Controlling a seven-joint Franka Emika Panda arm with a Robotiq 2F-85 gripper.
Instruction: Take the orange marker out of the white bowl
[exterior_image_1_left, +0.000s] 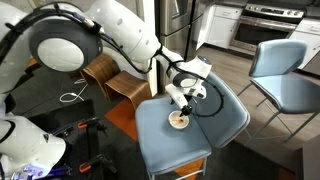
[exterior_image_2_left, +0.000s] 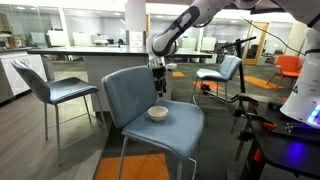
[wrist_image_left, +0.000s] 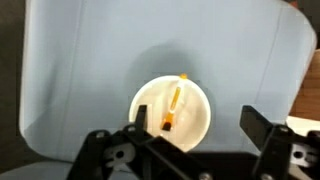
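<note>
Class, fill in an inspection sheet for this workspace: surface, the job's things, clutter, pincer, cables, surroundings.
Surface: padded blue chair seat.
Job's things: thin orange marker lying inside the small round white bowl, which sits on the seat.
Clutter: nothing seen.
Grippers: black two-fingered pincer above the bowl, open, holding nothing.
Cables: thin white cable looped on the floor.
Surroundings: second blue chair, curved wooden chair, steel kitchen oven.
</note>
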